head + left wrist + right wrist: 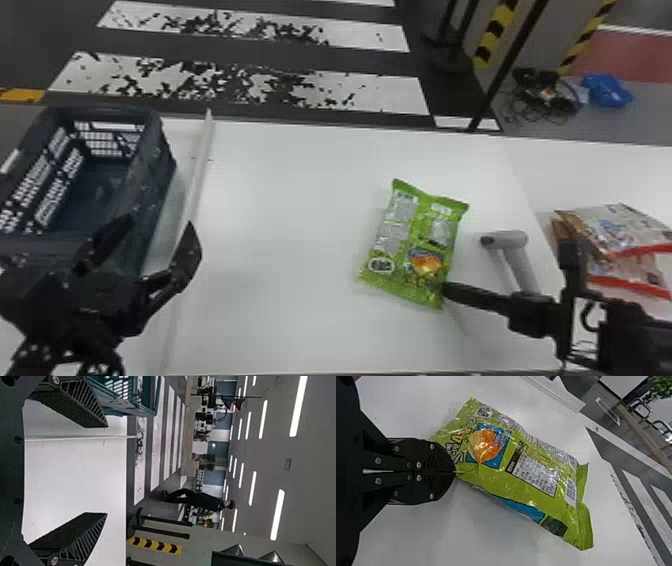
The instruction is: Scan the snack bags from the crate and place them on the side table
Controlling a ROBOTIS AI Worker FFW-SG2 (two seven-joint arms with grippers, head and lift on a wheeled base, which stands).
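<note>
- My right fingers (pixel 442 464) are pressed together on a thin fold at one end of the green snack bag (pixel 526 471), with the body of the bag stretching out beyond them.
- That is a small pinch for a plump bag: if I lift fast, the crinkled film could slip out or the bag could swing and twist.
- I cannot tell whether the bag is resting fully on the bench or partly raised.
- A barcode patch (pixel 570 490) faces up at the end away from my grip; if the bag droops or creases there, I expect the scan to miss.
- The scanner (pixel 505 240) lies just beside the bag, between it and the side bench (pixel 590 172); a low sweep that way could knock it.
- Two or more red-edged bags (pixel 612 227) overlap on the side bench; setting this one on top carelessly might make them slide.
- My left fingers (pixel 77 403) are spread wide around nothing, near the crate (pixel 145 195), at the other end of the white bench (pixel 280 200).
</note>
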